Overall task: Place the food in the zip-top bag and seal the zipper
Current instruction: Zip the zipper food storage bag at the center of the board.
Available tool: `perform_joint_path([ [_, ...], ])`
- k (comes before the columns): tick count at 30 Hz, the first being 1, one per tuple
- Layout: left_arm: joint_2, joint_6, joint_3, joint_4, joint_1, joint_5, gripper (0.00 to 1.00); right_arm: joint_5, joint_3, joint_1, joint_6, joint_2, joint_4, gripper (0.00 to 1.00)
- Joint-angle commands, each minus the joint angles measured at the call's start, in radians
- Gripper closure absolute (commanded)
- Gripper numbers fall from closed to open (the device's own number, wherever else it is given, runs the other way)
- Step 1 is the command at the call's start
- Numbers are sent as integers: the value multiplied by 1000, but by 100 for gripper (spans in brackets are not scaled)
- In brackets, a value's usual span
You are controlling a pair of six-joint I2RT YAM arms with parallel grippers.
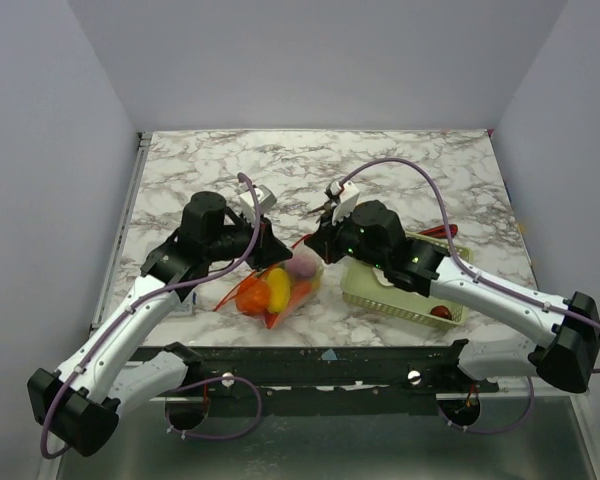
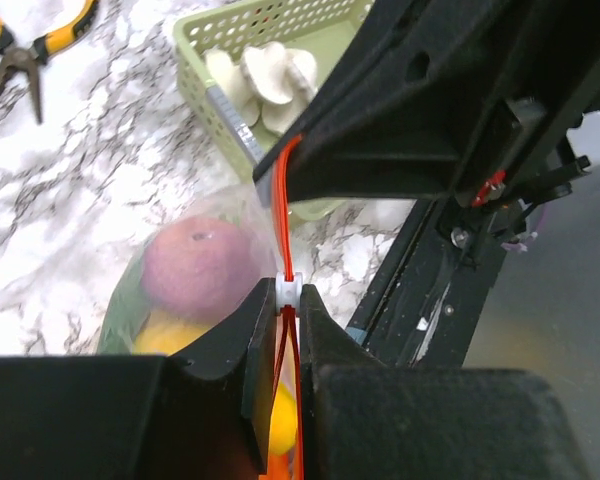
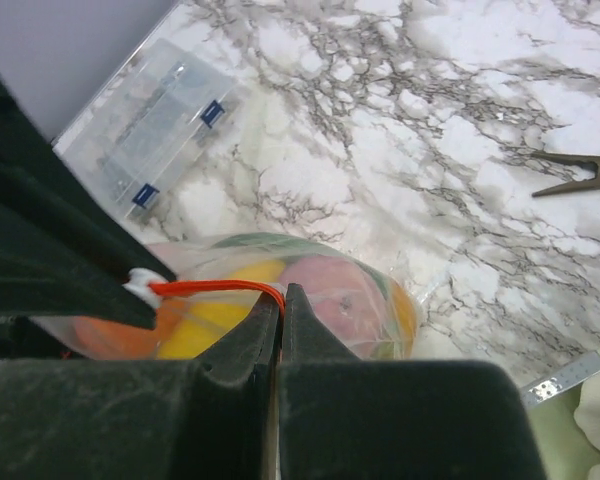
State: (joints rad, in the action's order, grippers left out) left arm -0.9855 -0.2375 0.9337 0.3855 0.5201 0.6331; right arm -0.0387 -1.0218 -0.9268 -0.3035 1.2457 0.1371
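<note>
Bag (image 1: 275,288) sits on the table (image 1: 400,170) between the 2 arms, just left of the green basket (image 1: 400,295). The food (image 2: 195,265) is inside it: a pinkish round fruit, plus something yellow and something orange showing through the plastic. So I'd say the step in hand is the seal itself.

Left claw (image 2: 290,305) is pinched closed on the zipper (image 2: 286,235), right at the little white slider (image 2: 289,291). Right claw (image 3: 281,300) is clamped closed on the same red strip a bit further along, and the stretch between the 2 looks taut. I can't tell from these views which part of the strip is already sealed.

My take on doing it well:
- 1 claw should be a firm anchor.
- The other should run the slider along the strip in a straight line at the same height.
- If the strip goes slack or twists, I'd guess the slider jams or slips out of the pinch.
- I wouldn't yank upward either, since a loaded bag would drag on that edge.

1 more thing: a small red item (image 1: 441,312) is lying in the near right corner of the basket. I can't tell if it's food that got left out.
</note>
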Motion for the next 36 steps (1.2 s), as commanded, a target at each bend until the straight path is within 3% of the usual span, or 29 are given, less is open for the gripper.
perform_joint_path([
  [1, 77, -17, -18, 132, 0, -79, 100, -208, -13, 27, -41, 54, -49, 100],
  [14, 269, -39, 3, 460, -1, -326, 100, -196, -184, 97, -56, 282, -129, 100],
  [31, 448, -161, 54, 716, -1, -482, 100, -194, -330, 125, -38, 495, -185, 100],
  [32, 456, -163, 56, 724, -1, -499, 94, -193, -333, 125, -30, 502, -184, 100],
  [34, 466, -172, 60, 734, 0, -531, 70, -190, -348, 125, -12, 517, -174, 100],
  [36, 471, -177, 77, 739, -1, -577, 56, -177, -347, 125, -1, 525, -178, 100],
])
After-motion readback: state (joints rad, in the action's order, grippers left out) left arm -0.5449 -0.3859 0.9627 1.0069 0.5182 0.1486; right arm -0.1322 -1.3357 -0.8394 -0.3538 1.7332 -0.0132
